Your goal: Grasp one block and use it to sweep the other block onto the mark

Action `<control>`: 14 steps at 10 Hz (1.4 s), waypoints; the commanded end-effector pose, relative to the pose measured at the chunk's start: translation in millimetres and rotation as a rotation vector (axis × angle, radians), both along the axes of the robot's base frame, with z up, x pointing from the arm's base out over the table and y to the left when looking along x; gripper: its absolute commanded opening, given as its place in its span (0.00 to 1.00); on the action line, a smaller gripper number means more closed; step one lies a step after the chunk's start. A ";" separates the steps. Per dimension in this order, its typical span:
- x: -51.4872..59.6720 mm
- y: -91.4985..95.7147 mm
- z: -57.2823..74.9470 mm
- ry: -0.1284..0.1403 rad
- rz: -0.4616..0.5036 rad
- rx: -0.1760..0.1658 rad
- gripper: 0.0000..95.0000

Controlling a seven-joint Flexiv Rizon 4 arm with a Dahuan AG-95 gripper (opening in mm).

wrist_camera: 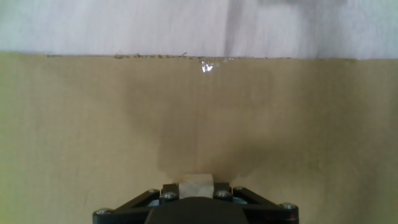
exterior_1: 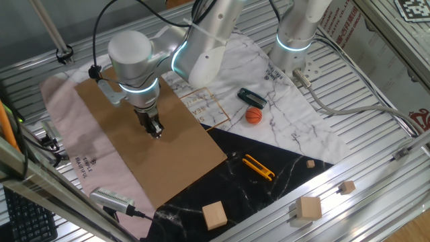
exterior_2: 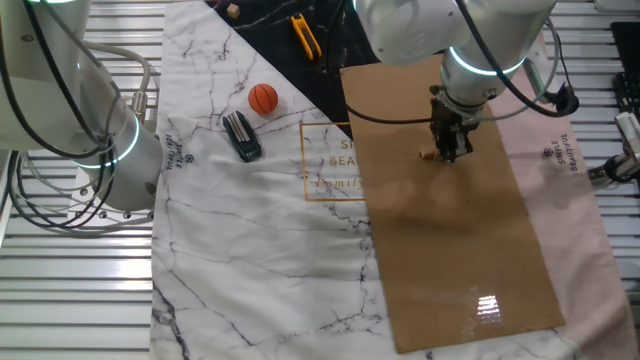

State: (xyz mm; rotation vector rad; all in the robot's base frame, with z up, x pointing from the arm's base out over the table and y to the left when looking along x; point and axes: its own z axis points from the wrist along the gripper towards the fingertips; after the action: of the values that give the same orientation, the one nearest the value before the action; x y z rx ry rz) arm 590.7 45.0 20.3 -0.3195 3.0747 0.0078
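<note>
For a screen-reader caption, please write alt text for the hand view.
A pale small block sits at the end effector, low in the frame, over plain brown cardboard. The cardboard's far edge meets white cloth at the top.

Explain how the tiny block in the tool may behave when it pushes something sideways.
The block looks like solid wood, so probably stiff and, being tiny, very light. Its flat faces should slide on the cardboard, not roll. The tool pinches only a small piece, so it might twist under side load.

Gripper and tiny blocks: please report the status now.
Gripper low over cardboard, jaws shut on one tiny block. Other block on the black cloth. Mark not visible.
</note>
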 end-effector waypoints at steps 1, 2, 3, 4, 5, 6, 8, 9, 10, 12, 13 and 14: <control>0.2 0.0 0.1 0.000 0.011 -0.002 0.20; 0.3 0.0 0.2 -0.001 0.013 -0.002 0.20; 0.3 0.0 0.2 -0.002 0.013 -0.002 0.20; 0.4 0.1 0.2 -0.003 0.015 -0.003 0.40; 0.6 0.1 0.3 -0.003 0.015 -0.003 0.40; 0.8 0.2 0.4 -0.004 0.016 -0.003 0.40; 2.0 0.7 1.0 -0.004 0.015 -0.002 0.40; 4.8 2.0 2.5 -0.004 0.014 -0.003 0.40; 8.5 3.7 4.5 -0.001 0.015 -0.004 0.60; 22.8 8.3 13.2 0.012 0.011 -0.005 0.60; 30.0 9.3 17.8 0.016 0.016 -0.006 0.60; 36.8 9.1 22.7 0.021 0.022 -0.005 0.60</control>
State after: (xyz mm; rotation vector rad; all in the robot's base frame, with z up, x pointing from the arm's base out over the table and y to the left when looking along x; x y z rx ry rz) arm 629.8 53.3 44.0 -0.3569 3.0963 0.0059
